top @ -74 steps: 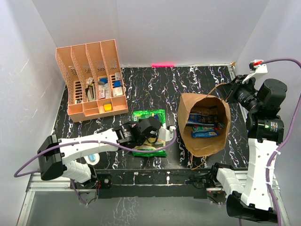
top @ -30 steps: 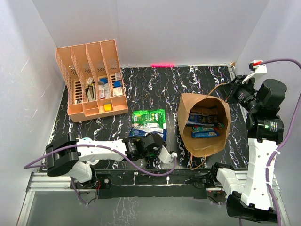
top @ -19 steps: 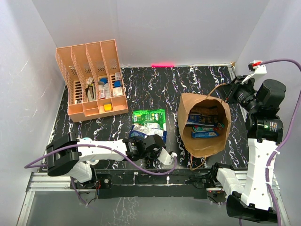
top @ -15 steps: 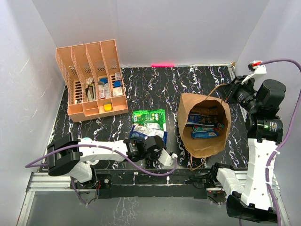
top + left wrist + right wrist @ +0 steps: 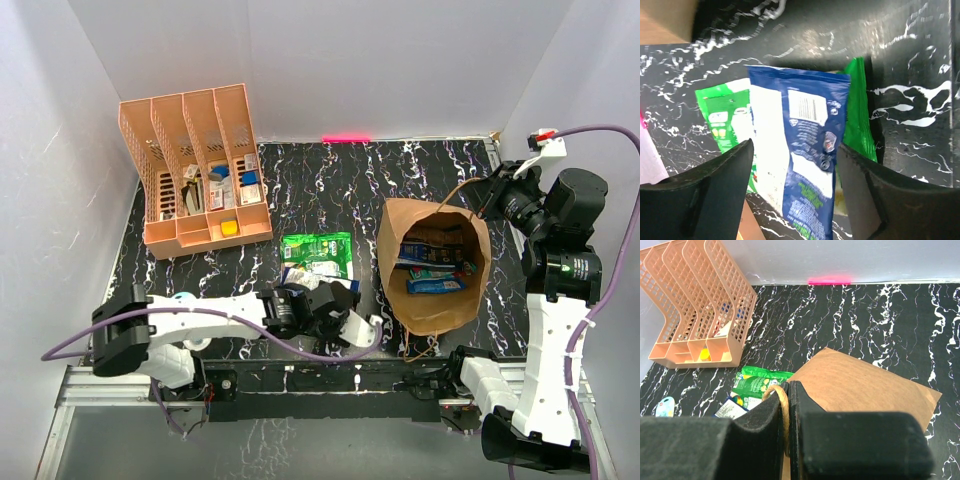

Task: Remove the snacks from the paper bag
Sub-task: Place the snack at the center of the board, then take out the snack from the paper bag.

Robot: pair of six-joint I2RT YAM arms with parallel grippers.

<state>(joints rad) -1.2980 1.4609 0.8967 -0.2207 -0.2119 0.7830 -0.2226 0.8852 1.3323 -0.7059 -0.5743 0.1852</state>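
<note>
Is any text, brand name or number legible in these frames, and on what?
Nothing can be read.
On the blue packet: white label panel with print, blurred.
On the green packet: printed panel, too small.
On the packets inside the paper bag: labels too small.
On the items in the orange organiser: too small.

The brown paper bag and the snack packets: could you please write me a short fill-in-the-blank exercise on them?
1. The right tool is shut on the tall brown kraft paper bag's twisted ____.
2. The jaws of the left tool stand ____ above a blue-and-white foil packet.
3. That packet lies partly on a second foil packet, coloured ____.
4. More foil packets lie ____ the bag.
Missing: handle; open; green; inside.
</note>
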